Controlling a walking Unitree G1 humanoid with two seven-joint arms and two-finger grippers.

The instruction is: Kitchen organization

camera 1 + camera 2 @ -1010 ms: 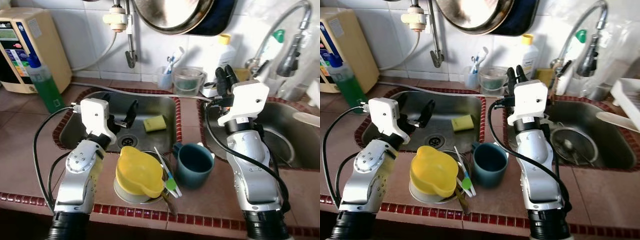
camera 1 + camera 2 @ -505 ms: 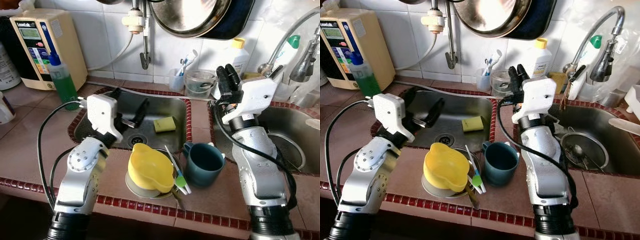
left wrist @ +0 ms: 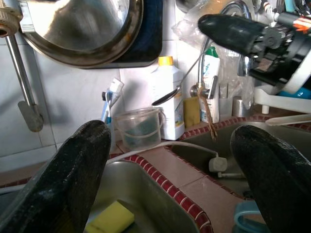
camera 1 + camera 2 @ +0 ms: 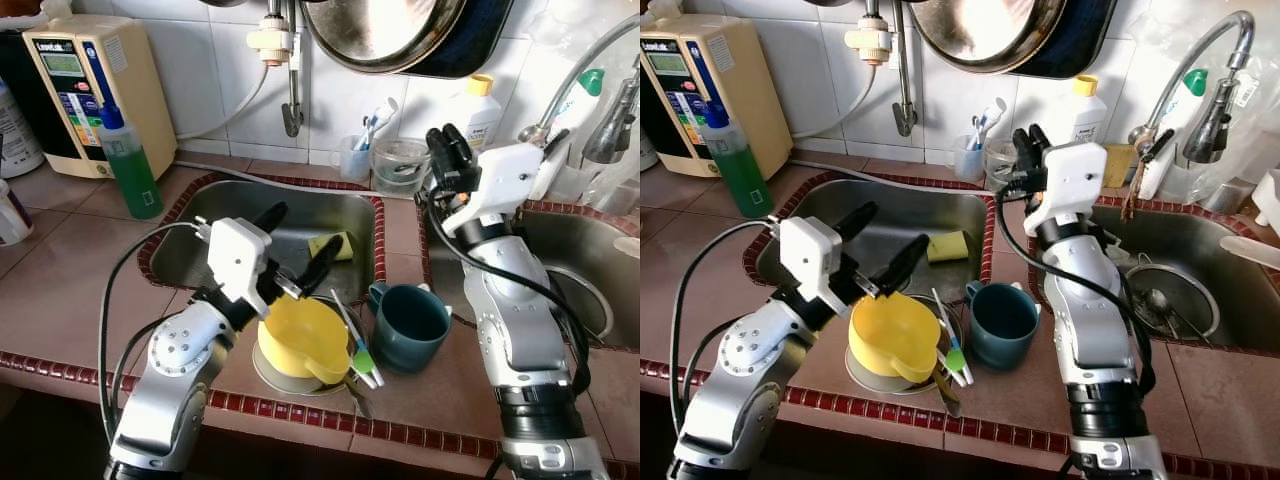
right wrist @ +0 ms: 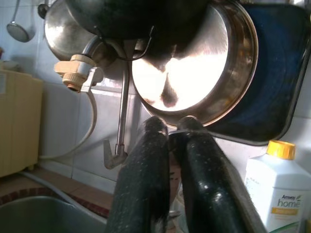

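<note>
- While the left hand [image 4: 296, 243] hangs over the near rim of the left sink [image 4: 190, 243] with its fingers spread wide, the left eye view shows a yellow jug [image 4: 303, 338] just below it, at 6 o'clock, resting in a metal bowl [image 4: 268, 368] on the tabletop [image 4: 70, 300]; a teal mug [image 4: 409, 326] stands just beside the jug at 3 o'clock, and a yellow sponge [image 4: 335, 244] lies in the sink.
- In the right eye view, the right hand [image 4: 1027, 149] is raised over the strip between the two sinks, fingers pressed together and holding a spoon; a green bottle [image 4: 736, 164] stands at 10 o'clock from the left sink.
- Looking along the left wrist view, both fingers [image 3: 80, 170] stand far apart, empty, with a white bottle [image 3: 167, 97] by the wall.
- From the right wrist view, two closed fingers [image 5: 143, 179] point toward a hanging steel pan [image 5: 194, 73].
</note>
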